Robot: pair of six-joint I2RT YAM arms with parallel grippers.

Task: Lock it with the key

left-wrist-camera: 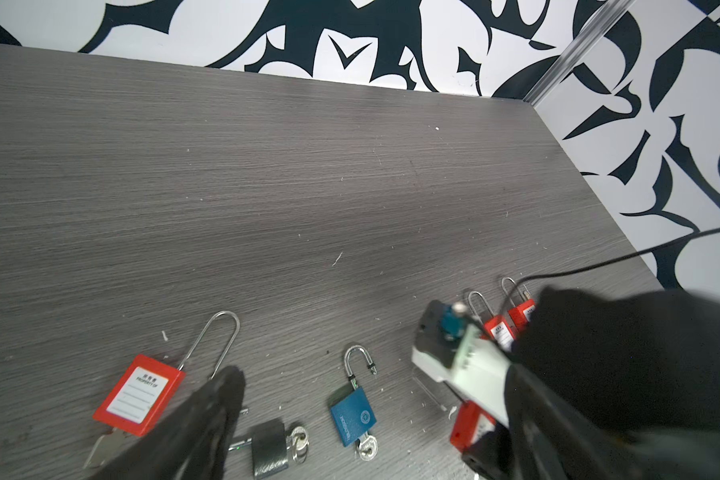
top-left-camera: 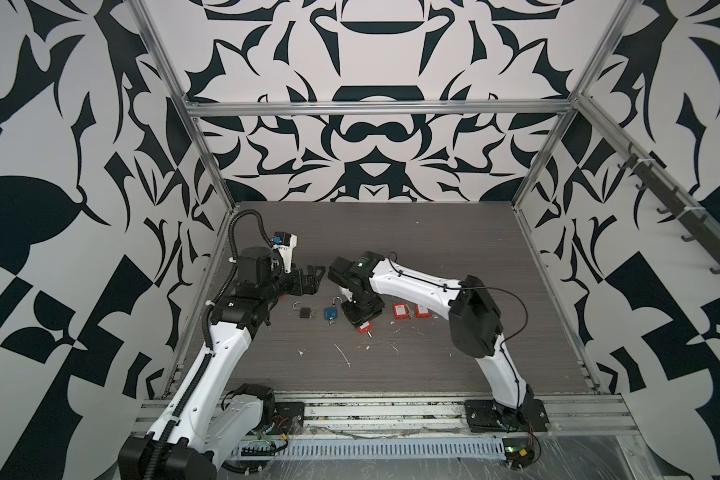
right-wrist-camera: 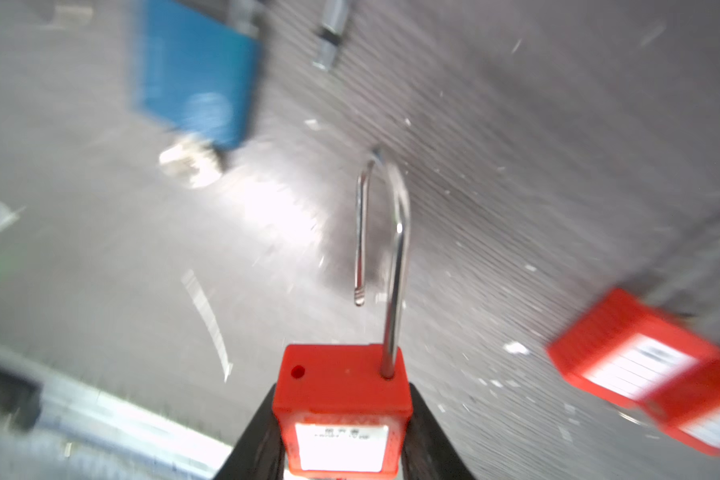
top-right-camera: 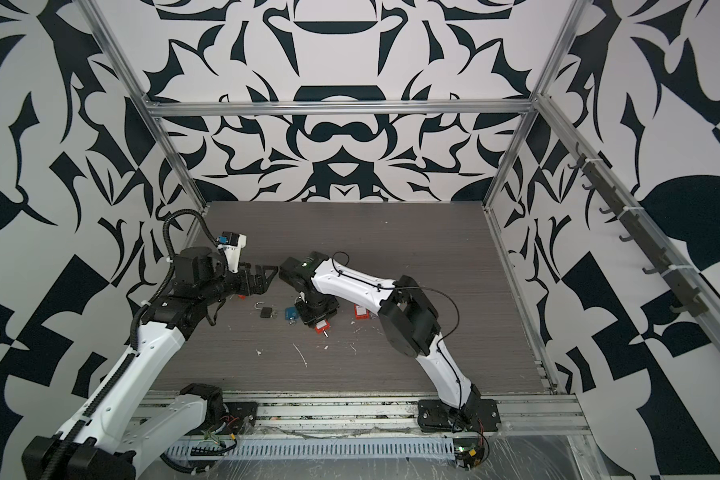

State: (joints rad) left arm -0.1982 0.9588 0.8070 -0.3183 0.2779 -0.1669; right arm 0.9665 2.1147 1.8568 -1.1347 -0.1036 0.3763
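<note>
Left of centre, over the bench: left claw, spread wide. Just below, lying flat: black padlock, then blue padlock, both unlatched. Mid-frame: right claw pinching red padlock, shackle sprung open. Further right: spare red locks.

- Left arm: white moulded shells with small dark screws; black joint housings.
- Ribbed black hose runs along it, fastened with white cable ties.
- White camera housing at the wrist, with a blue plug fitted.
- Left end effector: black, with angular fingers.
- Right arm: matching white shells and a bulky black elbow block.
- Thin black cable loops clear of the shell.
- Green light on the black wrist unit.
- Black base plate, with red and yellow wiring beside it.
</note>
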